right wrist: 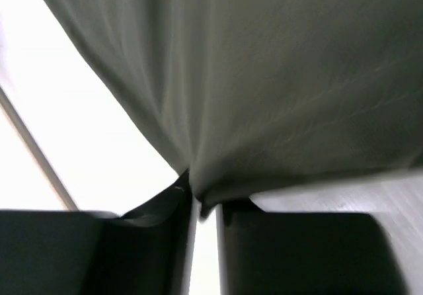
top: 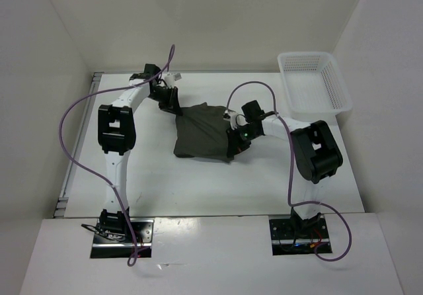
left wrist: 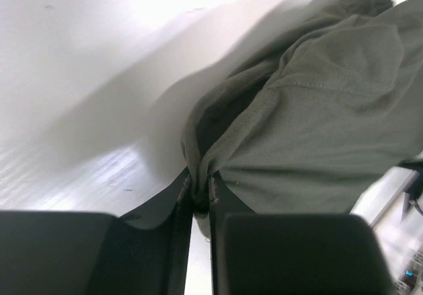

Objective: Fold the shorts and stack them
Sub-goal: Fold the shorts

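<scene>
Both grippers are pinched shut on the cloth. The left gripper (left wrist: 200, 192) holds a thin bit of the edge of the shorts (top: 205, 133) between its two fingers. The right gripper (right wrist: 198, 202) squeezes a small fold of the same shorts, and the cloth fans out from that pinch.

From above, the dark green shorts lie in the middle of the table (top: 152, 176), between the two arms. The left gripper holds the far left corner and the right gripper holds the right side. The cloth looks bunched and wrinkly, not flat. The white basket (top: 310, 83) sits at the far right corner, well apart from the shorts.

I think the fold is only starting. Both arms have their hold, but the shorts are not yet a neat shape.

The next move probably needs both arms to work together. They should open and let go of the shorts where they lie. Pulling too hard could make the thin pinch on the left slip out. Letting go need not wait until the cloth lies flat.
</scene>
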Controlling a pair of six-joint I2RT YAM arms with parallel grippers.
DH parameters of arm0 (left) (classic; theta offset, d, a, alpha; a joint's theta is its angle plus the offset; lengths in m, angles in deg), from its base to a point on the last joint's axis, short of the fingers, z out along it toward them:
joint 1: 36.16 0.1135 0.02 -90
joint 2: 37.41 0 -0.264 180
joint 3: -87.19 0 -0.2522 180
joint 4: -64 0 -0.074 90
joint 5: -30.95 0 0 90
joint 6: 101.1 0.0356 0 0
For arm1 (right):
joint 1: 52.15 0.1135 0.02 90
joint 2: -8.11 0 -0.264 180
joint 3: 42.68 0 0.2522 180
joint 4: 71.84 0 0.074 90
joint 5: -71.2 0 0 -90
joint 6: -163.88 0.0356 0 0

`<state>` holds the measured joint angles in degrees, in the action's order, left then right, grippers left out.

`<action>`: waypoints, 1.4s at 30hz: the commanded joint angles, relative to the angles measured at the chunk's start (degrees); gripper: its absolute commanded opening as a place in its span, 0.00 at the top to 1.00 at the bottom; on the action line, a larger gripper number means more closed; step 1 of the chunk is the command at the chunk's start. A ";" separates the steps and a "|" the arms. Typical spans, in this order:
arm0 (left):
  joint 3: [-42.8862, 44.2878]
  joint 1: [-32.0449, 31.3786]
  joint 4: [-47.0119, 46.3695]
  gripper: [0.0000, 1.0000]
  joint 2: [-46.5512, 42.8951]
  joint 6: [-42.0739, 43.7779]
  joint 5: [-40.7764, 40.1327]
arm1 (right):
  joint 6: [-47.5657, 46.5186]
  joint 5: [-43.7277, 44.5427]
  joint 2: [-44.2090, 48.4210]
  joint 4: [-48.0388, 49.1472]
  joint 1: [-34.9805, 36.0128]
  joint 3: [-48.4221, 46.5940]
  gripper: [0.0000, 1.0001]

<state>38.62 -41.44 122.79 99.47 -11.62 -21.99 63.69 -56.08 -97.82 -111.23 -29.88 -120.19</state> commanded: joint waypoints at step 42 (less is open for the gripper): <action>-48.31 23.82 -2.59 0.00 -72.53 0.51 -13.06 | -8.44 38.86 48.70 0.23 -15.05 8.11 0.01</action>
<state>-8.98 -18.56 121.59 31.12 -11.33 -37.14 54.57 -17.29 -52.97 -113.35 -45.12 -112.95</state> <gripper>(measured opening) 0.998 0.991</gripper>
